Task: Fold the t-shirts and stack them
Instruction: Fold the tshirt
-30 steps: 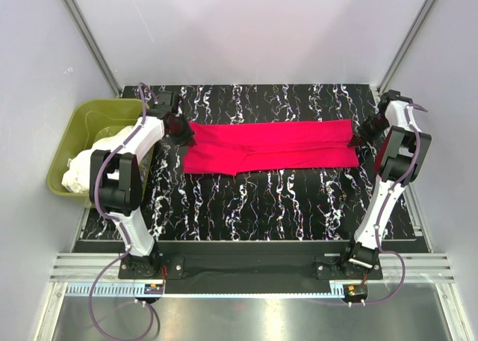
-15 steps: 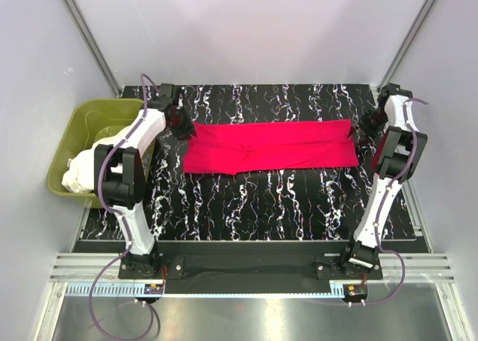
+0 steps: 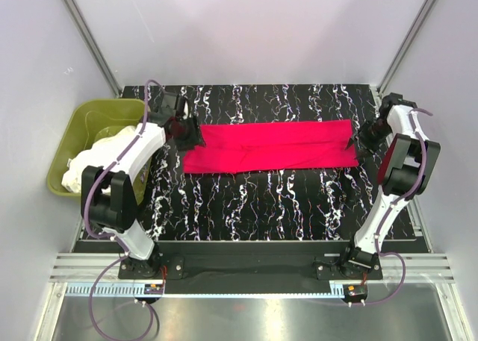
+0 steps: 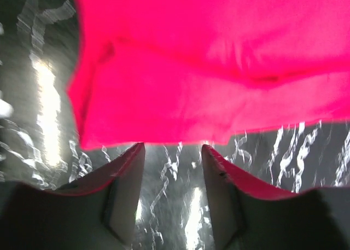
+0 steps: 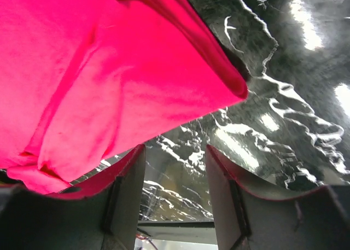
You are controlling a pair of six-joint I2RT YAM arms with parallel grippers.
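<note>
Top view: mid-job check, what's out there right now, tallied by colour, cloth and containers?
Red t-shirt, folded into a long strip: 1
White cloth heap, single shirts not separable: 1
Olive-green tub: 1
Total: 3

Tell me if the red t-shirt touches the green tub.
Apart. The top view shows bare table between the red t-shirt and the green tub.

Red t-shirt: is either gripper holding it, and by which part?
Nothing is held. The left gripper and right gripper both stand open just off the ends of the red t-shirt.
</note>
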